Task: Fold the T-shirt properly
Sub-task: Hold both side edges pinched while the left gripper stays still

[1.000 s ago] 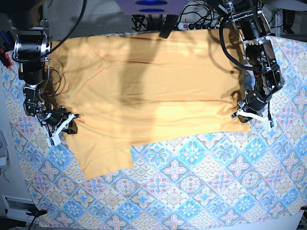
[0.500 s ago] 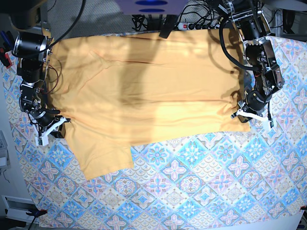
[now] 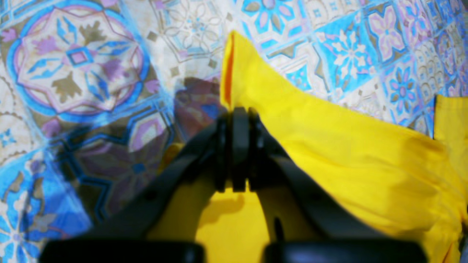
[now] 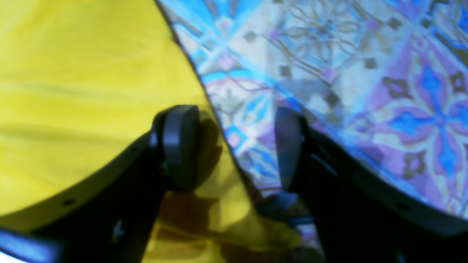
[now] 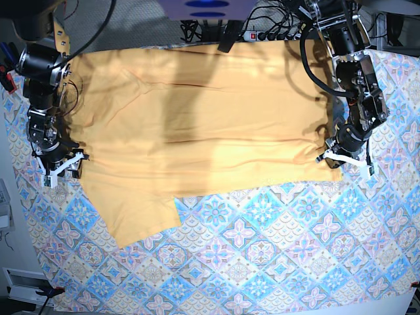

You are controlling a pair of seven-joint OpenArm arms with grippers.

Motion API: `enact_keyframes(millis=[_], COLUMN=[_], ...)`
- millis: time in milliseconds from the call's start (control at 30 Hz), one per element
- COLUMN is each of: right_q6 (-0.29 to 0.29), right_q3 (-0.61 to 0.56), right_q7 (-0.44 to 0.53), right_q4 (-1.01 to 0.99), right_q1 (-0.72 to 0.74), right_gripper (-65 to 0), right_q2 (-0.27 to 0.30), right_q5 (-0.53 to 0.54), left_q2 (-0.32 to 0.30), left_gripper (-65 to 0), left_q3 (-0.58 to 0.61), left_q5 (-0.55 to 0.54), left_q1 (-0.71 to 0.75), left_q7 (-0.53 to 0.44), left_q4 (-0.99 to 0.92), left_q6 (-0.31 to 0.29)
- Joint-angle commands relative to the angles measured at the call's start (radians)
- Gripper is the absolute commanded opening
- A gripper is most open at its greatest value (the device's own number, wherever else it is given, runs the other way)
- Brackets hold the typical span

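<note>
The yellow-orange T-shirt [image 5: 203, 125] lies spread across the far half of the table, with one sleeve [image 5: 141, 216] reaching toward the front left. My left gripper [image 5: 330, 156] stands at the shirt's front right corner. In the left wrist view this gripper [image 3: 236, 115] is shut on a raised fold of the T-shirt [image 3: 347, 153]. My right gripper [image 5: 63, 167] hovers at the shirt's left edge. The right wrist view shows this gripper [image 4: 234, 144] open, one of its fingers [image 4: 181, 146] over the T-shirt [image 4: 73, 91], the other over the tablecloth, holding nothing.
A blue-and-pink tile-patterned tablecloth [image 5: 275, 256] covers the table. Cables and a power strip [image 5: 262, 33] lie behind the far edge. Both arm bases stand at the far corners, and a red clamp [image 5: 56, 290] sits at the left edge, toward the far left corner.
My right gripper has opened, let go of the shirt's left edge and drawn back leftward. The left gripper has kept its hold and place.
</note>
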Motion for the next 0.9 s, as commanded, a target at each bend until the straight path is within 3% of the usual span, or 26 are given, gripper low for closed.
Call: enact_keyframes(millis=[0, 367, 533, 733, 833, 867], right_q6=[-0.001, 0.016, 0.155, 0.178, 0.259, 0.259], right_q3=[0.002, -0.003, -0.076, -0.141, -0.135, -0.135], right_q7=[0.01, -0.019, -0.092, -0.097, -0.099, -0.099], right_q4=[0.011, 0.011, 0.017, 0.019, 0.019, 0.019], right_q1=[0.023, 0.02, 0.02, 0.02, 0.02, 0.02], right_gripper=[-33.4, -34.3, -37.2, -48.0, -53.3, -55.0], right_q2=[0.014, 0.012, 0.009, 0.007, 0.007, 0.007], right_q5=[0.004, 0.004, 0.004, 0.007, 0.009, 0.009], left_q2=[-0.013, -0.013, -0.013, -0.013, -0.013, -0.013], left_gripper=[-65.0, -65.0, -65.0, -65.0, -65.0, -65.0], left_q3=[-0.004, -0.004, -0.004, -0.004, -0.004, -0.004], left_q5=[-0.009, -0.009, -0.009, -0.009, -0.009, -0.009], left_q1=[-0.014, -0.014, -0.015, -0.018, -0.017, -0.017], left_q7=[-0.015, -0.015, -0.015, -0.015, -0.015, -0.015], left_q4=[0.015, 0.015, 0.015, 0.015, 0.015, 0.015], left_q6=[-0.007, -0.007, -0.007, -0.007, -0.007, -0.007])
